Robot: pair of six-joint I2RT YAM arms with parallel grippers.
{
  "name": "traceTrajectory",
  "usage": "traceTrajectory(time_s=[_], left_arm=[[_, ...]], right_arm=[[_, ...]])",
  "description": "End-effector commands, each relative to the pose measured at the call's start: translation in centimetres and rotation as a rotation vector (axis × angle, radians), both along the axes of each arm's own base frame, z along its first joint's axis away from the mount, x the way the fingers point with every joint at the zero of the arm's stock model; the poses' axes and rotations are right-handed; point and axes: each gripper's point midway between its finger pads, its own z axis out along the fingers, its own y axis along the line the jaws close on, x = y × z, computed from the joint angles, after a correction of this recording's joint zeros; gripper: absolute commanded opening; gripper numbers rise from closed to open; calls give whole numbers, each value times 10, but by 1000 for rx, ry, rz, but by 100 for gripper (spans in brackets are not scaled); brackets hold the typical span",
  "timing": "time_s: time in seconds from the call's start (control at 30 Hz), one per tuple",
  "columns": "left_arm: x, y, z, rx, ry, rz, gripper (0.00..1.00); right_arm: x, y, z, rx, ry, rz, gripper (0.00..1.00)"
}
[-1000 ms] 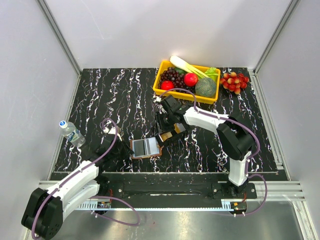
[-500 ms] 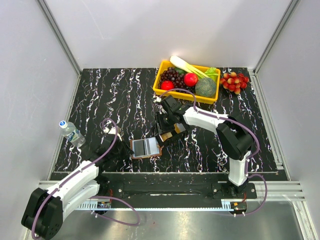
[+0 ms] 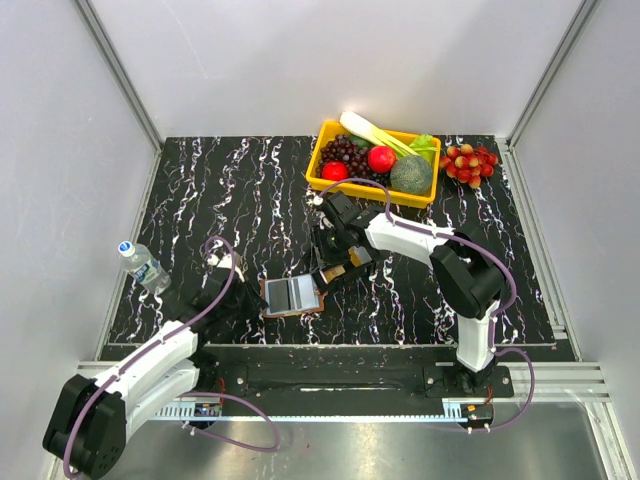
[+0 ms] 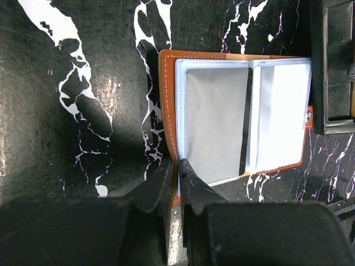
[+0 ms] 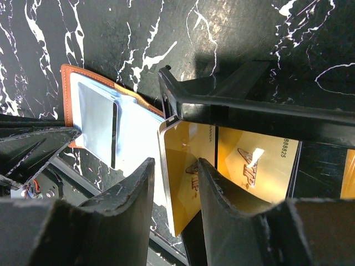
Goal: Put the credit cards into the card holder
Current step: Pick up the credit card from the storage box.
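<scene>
Far left, a small water bottle (image 3: 140,263) stands on the black marbled table (image 3: 220,190), off on its own.

Next over, the left gripper (image 4: 178,169) is nearly closed, pinching the brown edge of the card holder (image 4: 238,119). The holder lies flat and open near the front edge of the table, between the two arms. Inside are two clear sleeves: one reads grey (image 4: 216,124), the other white. Honestly can't tell if that grey is a card or just the sleeve.

Just beside the holder on its right is a small black box (image 5: 249,113) with the orange credit cards (image 5: 180,183) in it. One lies flat and another is tipped up at the end nearest the holder, with layered edges showing, so there may be more than one there. The right gripper (image 5: 175,165) is right over that end with its fingers about halfway apart, and the tipped card fills the gap. I can't tell whether the fingers actually press on it.

Back right is a yellow basket (image 3: 316,160) holding dark grapes (image 3: 342,150), two red apples (image 3: 381,158), broccoli (image 3: 411,175) and a pale leek-looking stalk (image 3: 365,130). Just right of it, out on the table, is a bunch of small red fruit (image 3: 470,163).
</scene>
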Motion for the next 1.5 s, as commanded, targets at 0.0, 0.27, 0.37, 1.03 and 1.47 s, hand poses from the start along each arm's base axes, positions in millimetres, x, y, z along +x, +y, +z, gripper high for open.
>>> traceTrajectory(time_s=[0.0, 0.27, 0.37, 1.03, 1.47], left_arm=[[10, -9, 16, -37, -49, -25, 11], [10, -10, 16, -39, -50, -25, 11], [10, -10, 16, -39, -48, -28, 11], [11, -11, 16, -42, -48, -32, 11], [12, -12, 17, -43, -48, -33, 11]], right_arm=[[7, 8, 28, 42, -44, -5, 42], [12, 1, 31, 17, -71, -34, 42], [10, 4, 32, 31, -58, -22, 39], [9, 7, 47, 69, -76, -14, 35], [8, 11, 48, 84, -67, -1, 27]])
